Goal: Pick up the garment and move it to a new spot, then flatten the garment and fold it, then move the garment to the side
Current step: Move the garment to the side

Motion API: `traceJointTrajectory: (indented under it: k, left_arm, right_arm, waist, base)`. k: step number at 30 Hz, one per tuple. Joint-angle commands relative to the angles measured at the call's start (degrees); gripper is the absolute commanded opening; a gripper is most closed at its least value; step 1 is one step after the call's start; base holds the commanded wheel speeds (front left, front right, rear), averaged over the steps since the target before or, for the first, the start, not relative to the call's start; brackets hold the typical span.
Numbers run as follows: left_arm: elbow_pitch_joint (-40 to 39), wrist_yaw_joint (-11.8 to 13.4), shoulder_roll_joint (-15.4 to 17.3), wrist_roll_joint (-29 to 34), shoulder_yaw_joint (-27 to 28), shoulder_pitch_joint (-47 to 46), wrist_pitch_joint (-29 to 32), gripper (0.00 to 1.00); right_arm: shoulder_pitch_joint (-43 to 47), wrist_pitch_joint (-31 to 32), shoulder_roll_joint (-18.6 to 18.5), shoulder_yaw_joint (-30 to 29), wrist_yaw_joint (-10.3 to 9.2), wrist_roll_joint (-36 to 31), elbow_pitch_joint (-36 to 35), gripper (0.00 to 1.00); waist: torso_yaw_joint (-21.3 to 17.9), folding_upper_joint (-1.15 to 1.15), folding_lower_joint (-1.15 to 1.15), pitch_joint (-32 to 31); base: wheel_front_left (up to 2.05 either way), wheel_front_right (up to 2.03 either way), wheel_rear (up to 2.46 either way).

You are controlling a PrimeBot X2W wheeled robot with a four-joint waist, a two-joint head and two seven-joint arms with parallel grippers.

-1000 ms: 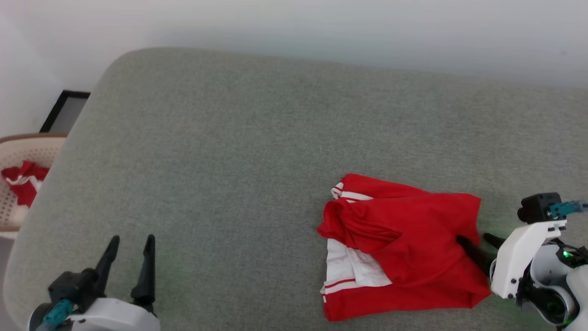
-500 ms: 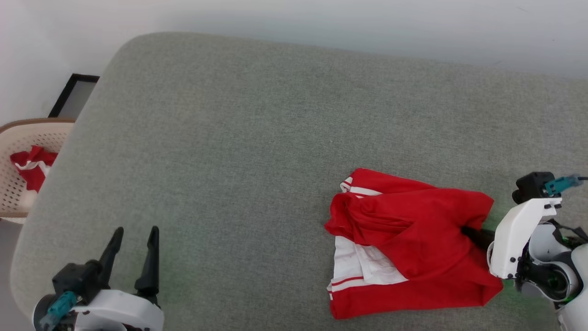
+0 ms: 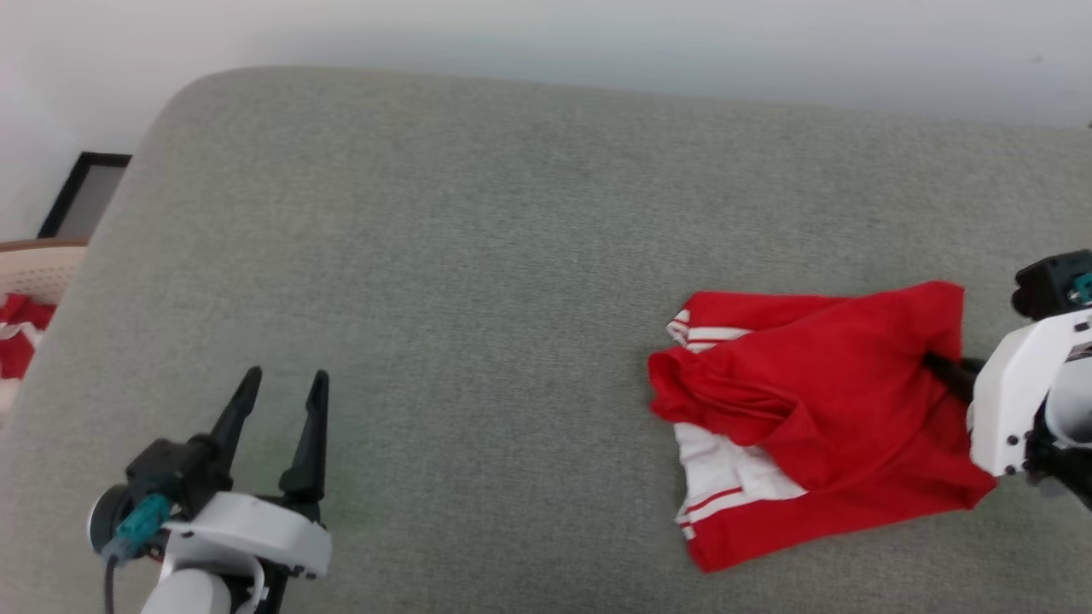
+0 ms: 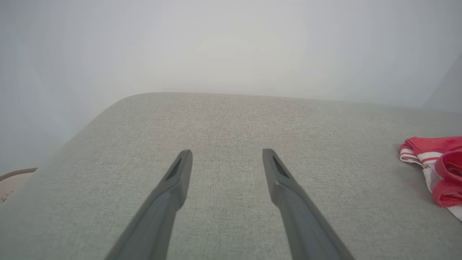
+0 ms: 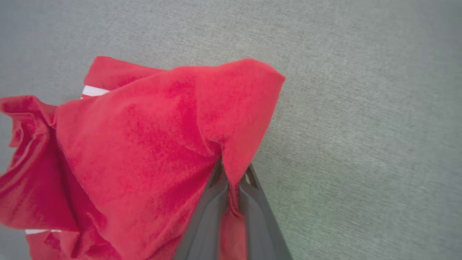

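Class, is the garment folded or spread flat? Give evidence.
Folded and bunched: on the garment, red layers overlap white; the right gripper pinches one edge.

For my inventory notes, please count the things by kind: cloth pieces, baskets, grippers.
Cloth pieces: 2, the garment and the small red-and-white cloth
Baskets: 1, the basket
Grippers: 2, the left gripper and the right gripper
Total: 5

We see a grey fabric-covered table top with a rounded corner. On its right part lies a rumpled red shirt (image 3: 836, 401)
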Motion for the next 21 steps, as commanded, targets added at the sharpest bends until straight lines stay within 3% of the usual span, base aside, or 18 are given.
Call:
traceJointTrajectory:
  k: [1, 11, 21]
  left_arm:
    - [0.0, -0.1, 0.2, 0.3, -0.3, -0.8, 0.0, 1.0]
    - [0.4, -0.1, 1.6, -0.1, -4.2, -6.4, 0.0, 1.0]
    - [1.0, -0.1, 2.9, 0.0, -8.1, -13.3, 0.0, 1.0]
  right_arm:
    - [-0.4, 0.1, -0.5, -0.4, -0.1, -0.4, -0.3, 0.0]
    - [-3.7, -1.7, -5.8, -2.1, -0.1, -3.8, -3.3, 0.0]
    - [-9.8, -8.9, -13.3, -0.2, -0.1, -6.1, 1.0, 0.0]
  waist:
    - [-0.8, 0.0, 0.0, 0.4]
    - [-5.7, 0.0, 0.0, 2.7]
    - [-11.2, 0.0, 0.0, 7.1]
  base:
    - [0.0, 0.0, 0.0]
    - [0.0, 0.0, 0.0]
    - [0.0, 0.0, 0.0]
